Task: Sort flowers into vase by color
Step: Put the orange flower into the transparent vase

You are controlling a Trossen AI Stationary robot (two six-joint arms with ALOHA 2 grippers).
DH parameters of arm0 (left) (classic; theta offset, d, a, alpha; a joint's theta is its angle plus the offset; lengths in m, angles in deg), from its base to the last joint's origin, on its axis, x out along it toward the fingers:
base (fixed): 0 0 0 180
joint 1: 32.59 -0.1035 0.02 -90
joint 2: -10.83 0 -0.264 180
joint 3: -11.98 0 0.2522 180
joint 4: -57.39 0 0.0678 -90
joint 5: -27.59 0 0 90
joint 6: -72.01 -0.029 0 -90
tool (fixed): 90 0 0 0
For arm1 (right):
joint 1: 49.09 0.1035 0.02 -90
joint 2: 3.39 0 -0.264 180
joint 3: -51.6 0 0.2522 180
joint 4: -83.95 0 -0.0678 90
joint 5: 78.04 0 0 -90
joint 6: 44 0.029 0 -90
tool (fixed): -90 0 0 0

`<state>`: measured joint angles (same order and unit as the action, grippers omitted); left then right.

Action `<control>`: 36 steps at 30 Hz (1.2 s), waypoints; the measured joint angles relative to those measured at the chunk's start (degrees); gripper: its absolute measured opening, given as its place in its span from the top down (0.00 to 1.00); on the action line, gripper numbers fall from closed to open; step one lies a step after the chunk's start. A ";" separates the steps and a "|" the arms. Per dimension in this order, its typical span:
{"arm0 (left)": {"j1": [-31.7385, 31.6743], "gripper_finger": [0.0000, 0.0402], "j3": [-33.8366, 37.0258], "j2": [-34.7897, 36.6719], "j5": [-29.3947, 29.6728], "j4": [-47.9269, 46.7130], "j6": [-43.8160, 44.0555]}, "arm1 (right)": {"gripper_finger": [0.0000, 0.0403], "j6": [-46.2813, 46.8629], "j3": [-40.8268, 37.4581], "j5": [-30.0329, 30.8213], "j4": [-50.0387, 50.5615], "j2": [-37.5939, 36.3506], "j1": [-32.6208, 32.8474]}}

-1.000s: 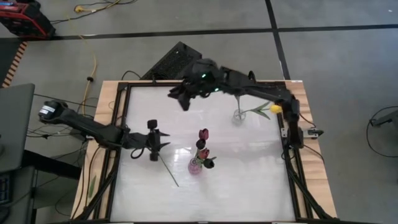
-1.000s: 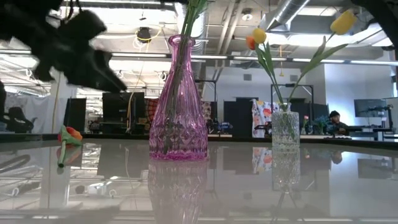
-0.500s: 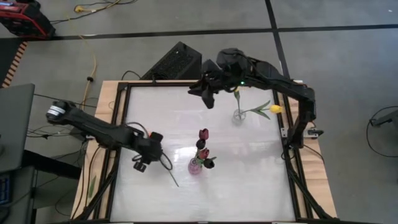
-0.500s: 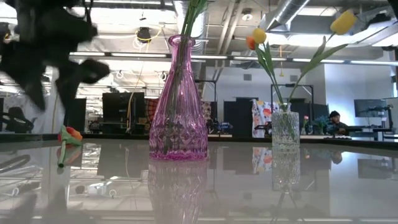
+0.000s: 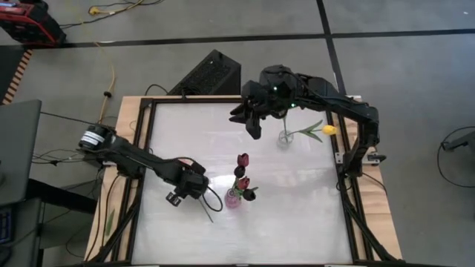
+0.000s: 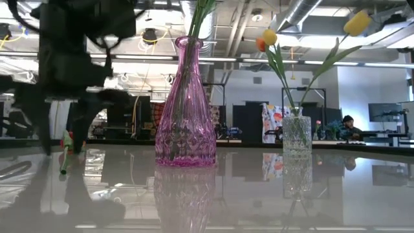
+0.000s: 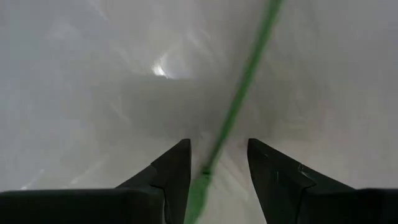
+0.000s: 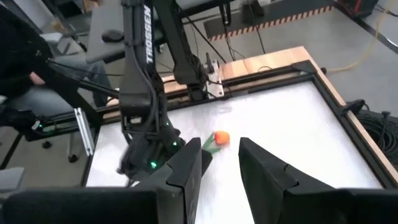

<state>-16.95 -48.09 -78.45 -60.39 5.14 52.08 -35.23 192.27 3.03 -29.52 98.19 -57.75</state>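
**Left gripper low over a flower stem lying on the table**

Your loose flower (image 8: 219, 138) lies flat on the glossy white table (image 5: 297, 222), its thin green stem (image 7: 239, 102) running between the parted fingers of your left gripper (image 7: 217, 171), which grips nothing. Just beside it stands a ribbed pink glass vase (image 6: 185, 110) holding maroon flowers (image 5: 243, 178). Well apart, a small clear vase (image 6: 297, 133) holds yellow and orange flowers (image 6: 268, 40). Your right gripper (image 8: 217, 165), fingers apart and empty, hangs above the far edge. The nearest strip of the table is bare.
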 joint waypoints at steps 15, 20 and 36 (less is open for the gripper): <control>-1.73 0.99 -9.04 1.16 14.11 -18.00 -4.90 | 0.67 -0.23 0.00 0.00 3.81 -0.26 0.04; -3.62 1.00 -17.98 6.11 20.36 -32.70 -5.11 | 0.67 -0.41 0.00 0.04 5.63 -0.72 0.15; -18.04 1.00 -41.19 17.43 21.97 -38.46 0.91 | 0.67 -18.60 0.01 1.97 10.65 -8.45 0.44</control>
<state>-34.99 -89.27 -61.01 -38.42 -33.32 52.99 -53.83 192.28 5.00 -18.87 89.74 -57.32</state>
